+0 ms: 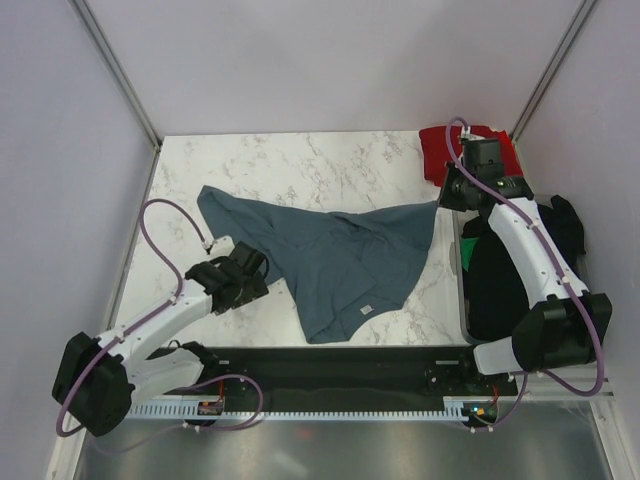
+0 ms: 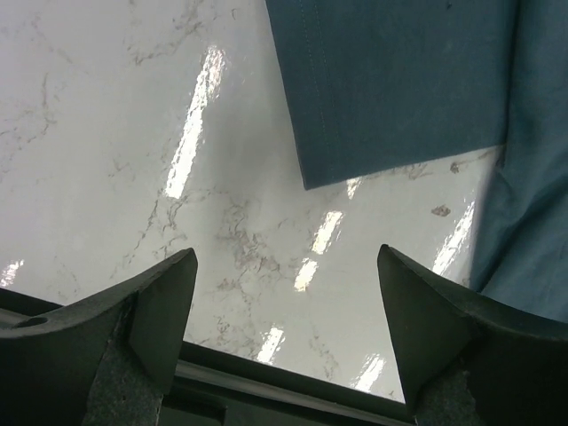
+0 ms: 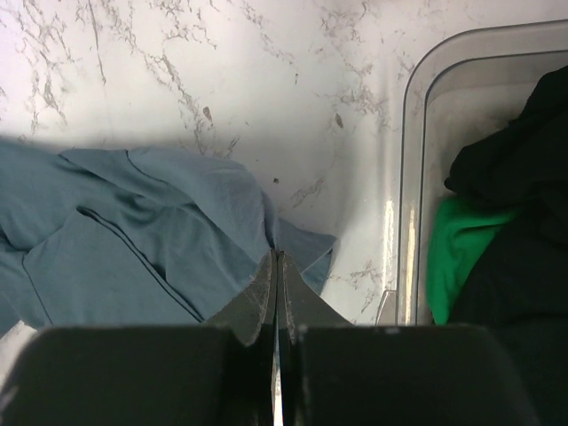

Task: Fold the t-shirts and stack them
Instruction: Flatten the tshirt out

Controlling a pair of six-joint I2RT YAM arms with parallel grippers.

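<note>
A slate blue-grey t-shirt (image 1: pixel 340 260) lies rumpled and spread over the marble table (image 1: pixel 290 160), with a small neck label near its front edge. One corner is drawn toward the back right, where my right gripper (image 1: pixel 442 200) is shut on it. In the right wrist view the cloth (image 3: pixel 133 240) puckers at the closed fingertips (image 3: pixel 277 256). My left gripper (image 1: pixel 262 272) stands open just left of the shirt, with only bare table between its fingers (image 2: pixel 164 302); a hemmed edge of the shirt (image 2: pixel 399 89) lies ahead of it. A red t-shirt (image 1: pixel 438 150) lies at the back right corner.
A clear plastic bin (image 3: pixel 410 177) stands along the table's right side, holding black t-shirts (image 1: pixel 500 285) and a green cloth (image 3: pixel 453 257). A black rail (image 1: pixel 340 365) runs along the table's near edge. White walls enclose the table on three sides.
</note>
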